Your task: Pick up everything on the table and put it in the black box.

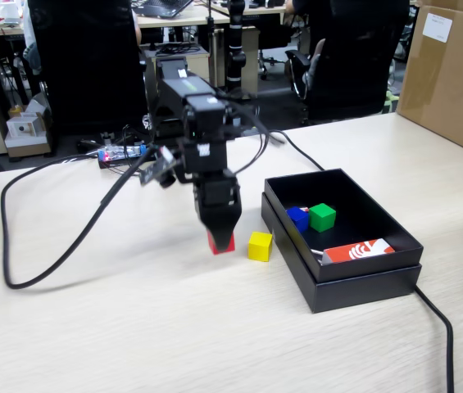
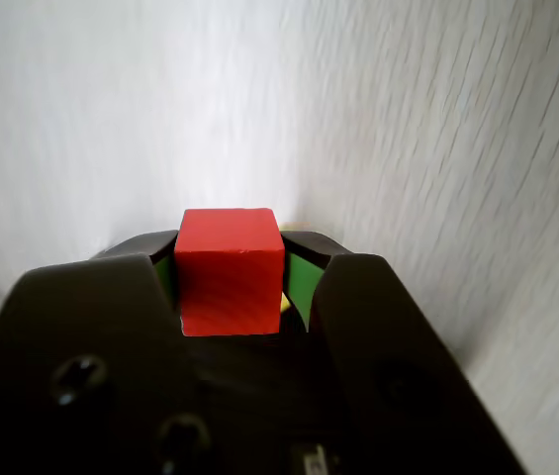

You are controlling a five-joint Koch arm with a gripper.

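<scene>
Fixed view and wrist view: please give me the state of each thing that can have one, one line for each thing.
Gripper: closed around the red cube, low over the table.
Red cube: held between the jaws.
Yellow cube: lying free on the table, just outside the box.
Blue cube: inside the black box.
Green cube: inside the box, beside the blue one.
Black box: open, no lid on it.

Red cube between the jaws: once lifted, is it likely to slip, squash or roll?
The red cube looks solid with sharp edges, so probably stiff, unlikely to squash. Its flat faces sit against both jaws of the gripper, which suggests a steady hold, though its smooth surface might slip under a light squeeze. If dropped on the table, it would likely tumble briefly rather than roll.
</scene>
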